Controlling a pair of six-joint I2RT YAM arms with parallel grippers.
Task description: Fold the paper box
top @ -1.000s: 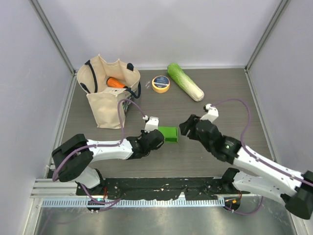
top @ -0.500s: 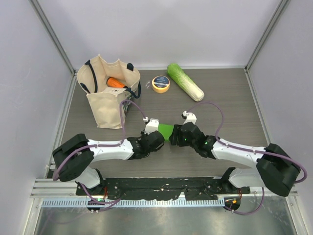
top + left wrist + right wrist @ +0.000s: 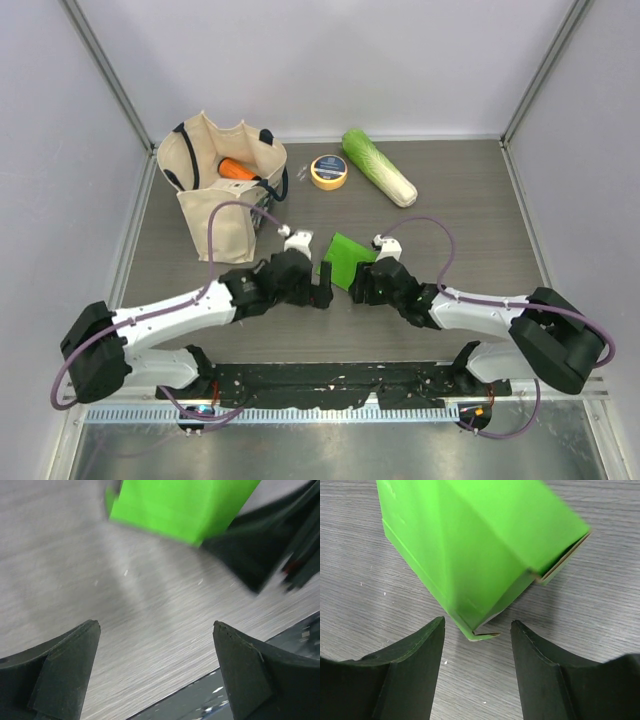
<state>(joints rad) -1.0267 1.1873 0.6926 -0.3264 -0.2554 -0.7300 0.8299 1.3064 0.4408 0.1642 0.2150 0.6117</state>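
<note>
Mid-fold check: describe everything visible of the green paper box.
The paper box is bright green thin card, creased and folded into a rectangular shape, one end ajar showing a pale inner edge. It lies skewed on the grey table, a corner at the mouth of the open right pincer; the open left pincer stands clear of it.

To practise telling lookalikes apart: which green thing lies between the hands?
The box, bright green card; the paler, long cabbage lies at the back, by the tape.

White arms (image 3: 170, 312) with black joints (image 3: 262, 285), purple cables (image 3: 213, 228) and black fingers (image 3: 65, 675).
</note>
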